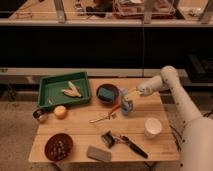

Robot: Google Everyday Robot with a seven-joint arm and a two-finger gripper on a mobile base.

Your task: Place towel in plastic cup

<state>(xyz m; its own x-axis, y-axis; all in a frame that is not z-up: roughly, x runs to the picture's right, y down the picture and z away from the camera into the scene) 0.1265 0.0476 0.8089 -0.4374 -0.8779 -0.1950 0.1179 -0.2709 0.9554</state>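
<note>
A bluish see-through plastic cup [126, 106] stands upright near the middle of the wooden table [80, 131], just right of a dark bowl [107, 93]. My gripper [128, 95] reaches in from the right and hangs directly above the cup's mouth. It is open and holds nothing. The towel's lower part is hard to tell apart from the cup.
A green tray [50, 94] holding a pale husk-like thing sits at back left. An orange [60, 111] and a small metal cup [39, 115] lie in front of it. A red-handled utensil [106, 115], black brush [122, 141], grey block [98, 153], brown bowl [59, 146] and white cup [152, 127] fill the front.
</note>
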